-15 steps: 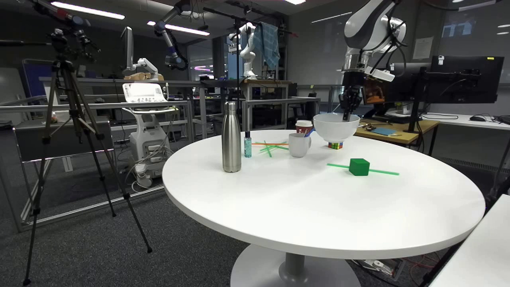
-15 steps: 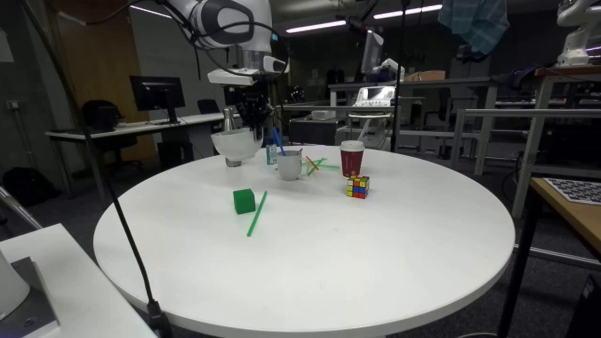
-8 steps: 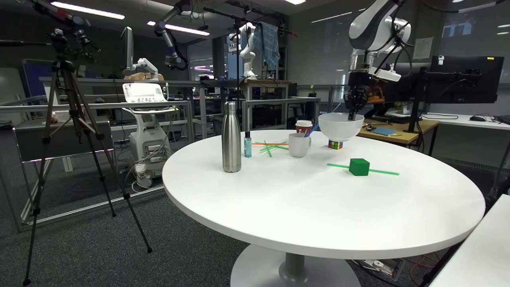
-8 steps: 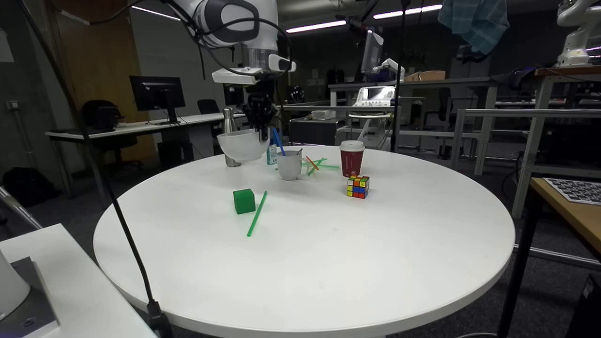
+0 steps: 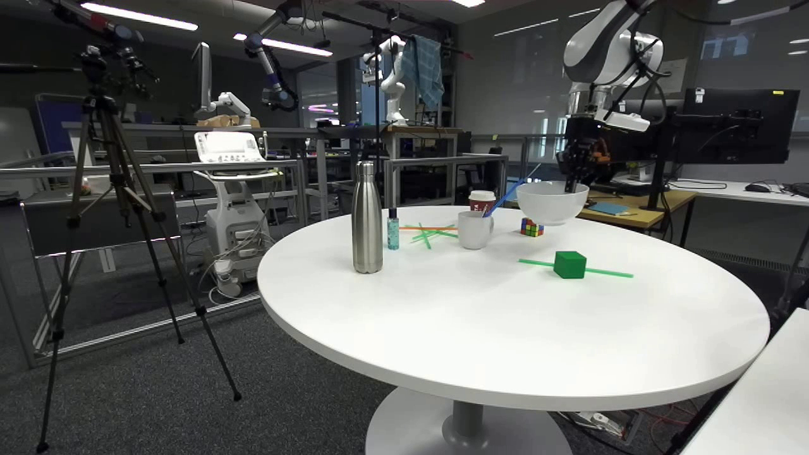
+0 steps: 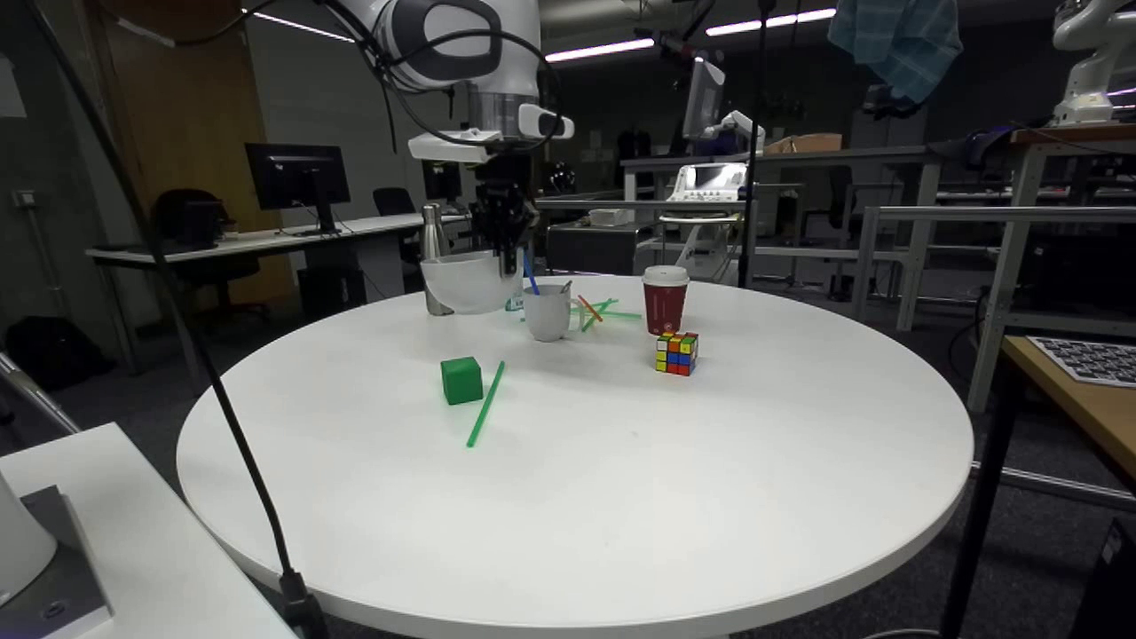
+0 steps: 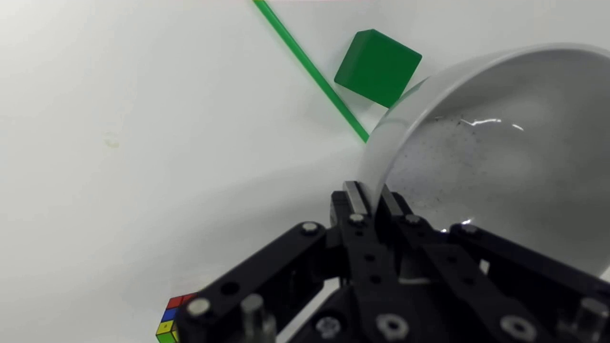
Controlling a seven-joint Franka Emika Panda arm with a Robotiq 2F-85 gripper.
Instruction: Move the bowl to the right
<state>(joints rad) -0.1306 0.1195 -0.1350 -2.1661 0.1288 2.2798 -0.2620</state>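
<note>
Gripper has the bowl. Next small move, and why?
I'd probably ease the bowl slightly rightward at this height, not lowering yet: the gripper pinches its rim, the bowl looks raised off the table, and the wrist view shows the green block and green stick beside its outline.

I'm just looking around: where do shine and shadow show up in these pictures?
Wrist view: small white glints inside the bowl, and a soft grey shadow on the table beside the gripper; in an exterior view, pale streaks of shine down the metal bottle; in both exterior views, ceiling lights glowing as white bars.
</note>
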